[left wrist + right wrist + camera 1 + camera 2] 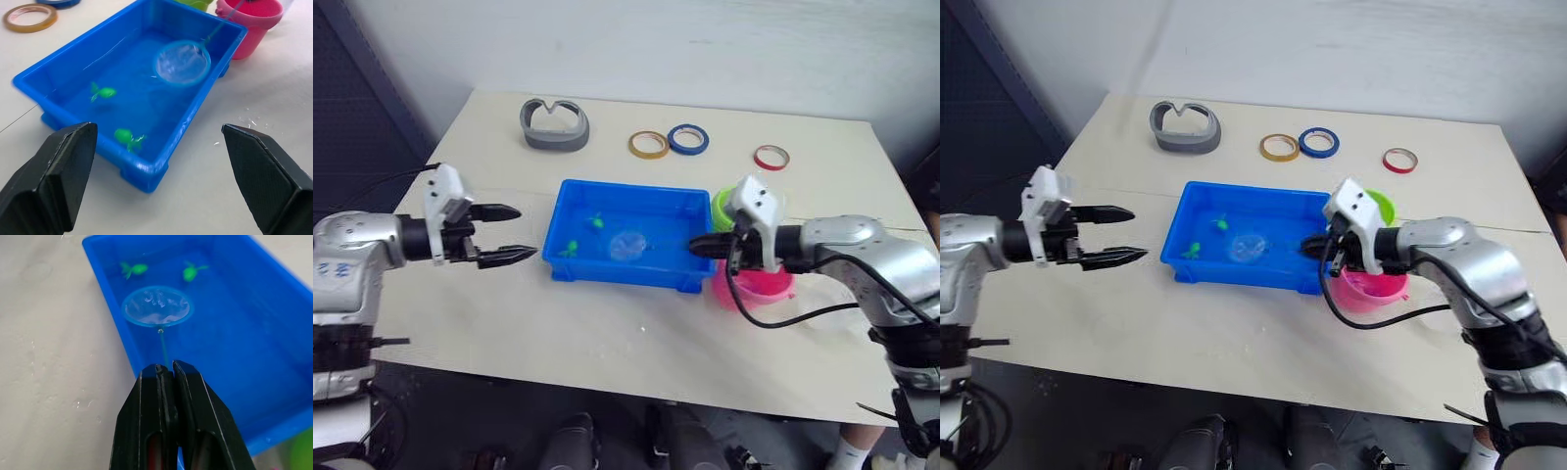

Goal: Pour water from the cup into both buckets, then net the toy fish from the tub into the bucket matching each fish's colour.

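The blue tub sits mid-table, holding water and two green toy fish. The net lies with its blue hoop in the tub's middle, apart from both fish. My right gripper is at the tub's right end, shut on the net's thin handle. Behind that arm stand the lime green bucket and the pink bucket. A clear edge beside the pink bucket looks like the cup. My left gripper hovers open left of the tub, holding nothing.
At the table's far side lie a grey curved object and three tape rings: yellow, blue, red. Water drops spot the tabletop near the tub. A black cable hangs from my right wrist.
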`<act>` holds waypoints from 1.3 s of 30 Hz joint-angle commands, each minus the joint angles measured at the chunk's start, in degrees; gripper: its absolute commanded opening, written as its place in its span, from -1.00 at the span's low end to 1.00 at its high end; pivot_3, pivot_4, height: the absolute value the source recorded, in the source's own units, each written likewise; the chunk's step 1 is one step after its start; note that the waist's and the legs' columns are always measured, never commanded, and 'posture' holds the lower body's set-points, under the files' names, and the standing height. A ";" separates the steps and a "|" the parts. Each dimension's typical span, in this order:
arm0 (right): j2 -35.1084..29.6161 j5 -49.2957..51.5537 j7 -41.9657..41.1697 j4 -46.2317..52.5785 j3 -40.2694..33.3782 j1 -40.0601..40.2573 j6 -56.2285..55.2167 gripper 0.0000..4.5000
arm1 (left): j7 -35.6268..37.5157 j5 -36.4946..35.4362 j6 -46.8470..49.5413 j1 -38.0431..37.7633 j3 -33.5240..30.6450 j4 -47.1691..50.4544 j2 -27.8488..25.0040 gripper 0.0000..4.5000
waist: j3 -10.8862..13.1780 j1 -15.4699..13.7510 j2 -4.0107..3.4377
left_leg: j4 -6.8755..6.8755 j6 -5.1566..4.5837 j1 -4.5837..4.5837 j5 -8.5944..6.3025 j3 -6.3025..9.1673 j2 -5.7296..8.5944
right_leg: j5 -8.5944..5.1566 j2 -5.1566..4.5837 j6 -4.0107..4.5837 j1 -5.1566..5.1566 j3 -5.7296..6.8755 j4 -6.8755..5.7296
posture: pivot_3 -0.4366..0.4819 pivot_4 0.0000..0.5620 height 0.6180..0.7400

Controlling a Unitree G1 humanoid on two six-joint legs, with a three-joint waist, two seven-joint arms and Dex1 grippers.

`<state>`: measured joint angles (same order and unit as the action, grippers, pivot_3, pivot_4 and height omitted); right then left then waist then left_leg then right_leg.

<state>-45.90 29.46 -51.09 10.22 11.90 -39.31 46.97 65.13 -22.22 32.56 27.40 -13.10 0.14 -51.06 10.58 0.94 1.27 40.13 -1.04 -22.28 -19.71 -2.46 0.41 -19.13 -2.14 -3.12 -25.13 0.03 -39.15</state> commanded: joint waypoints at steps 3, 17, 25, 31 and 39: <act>3.61 -7.76 -4.83 -7.16 5.12 -4.83 -9.31 -1.00 | -4.06 -3.40 4.09 -6.71 -6.63 9.49 -2.00 0.98 | -0.01 0.18 0.02 | -0.01 -0.03 -0.01 -0.02 0.00 0.01 | 0.01 0.00 -0.02 0.01 0.02 0.09 | -0.05 -0.47 1.00; 14.97 -15.59 -4.09 -24.69 5.11 -11.63 -13.54 -1.00 | -9.36 -6.98 7.24 -10.19 -9.97 15.45 -2.95 0.98 | -0.02 0.93 0.03 | -0.06 0.04 0.01 0.02 0.02 0.01 | 0.01 0.00 -0.01 -0.03 0.06 0.01 | -0.05 -0.47 1.00; 22.77 -17.02 1.29 -33.12 1.05 -15.52 -16.42 -1.00 | -10.14 -6.83 5.73 -7.99 -7.91 13.69 -2.72 0.98 | -0.02 0.91 0.03 | -0.06 0.08 0.00 0.04 0.02 0.02 | 0.01 0.00 -0.01 -0.07 0.08 -0.03 | -0.05 -0.47 1.00; 25.33 -15.70 2.18 -32.37 -2.68 -15.43 -15.77 -1.00 | -10.30 -6.40 3.93 -5.58 -5.88 11.15 -2.35 0.98 | -0.02 0.93 0.03 | -0.07 0.08 -0.02 0.04 0.02 0.02 | 0.01 0.00 -0.01 -0.08 0.11 -0.03 | -0.05 -0.47 1.00; 21.35 -14.05 0.51 -20.59 -5.66 -9.47 -13.70 -1.00 | -9.37 -7.05 2.06 0.97 -2.46 5.20 -0.79 0.98 | -0.02 0.77 0.03 | -0.07 0.08 -0.03 0.04 0.02 0.02 | 0.01 -0.01 -0.01 -0.09 0.13 -0.04 | -0.05 -0.47 1.00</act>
<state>-23.14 13.58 -50.06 -15.34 8.51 -49.15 32.77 55.27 -28.64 35.75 26.98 -15.35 6.00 -51.92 10.57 1.70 1.29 40.06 -0.97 -22.32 -19.67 -2.44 0.42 -19.12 -2.15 -3.13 -25.22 0.16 -39.18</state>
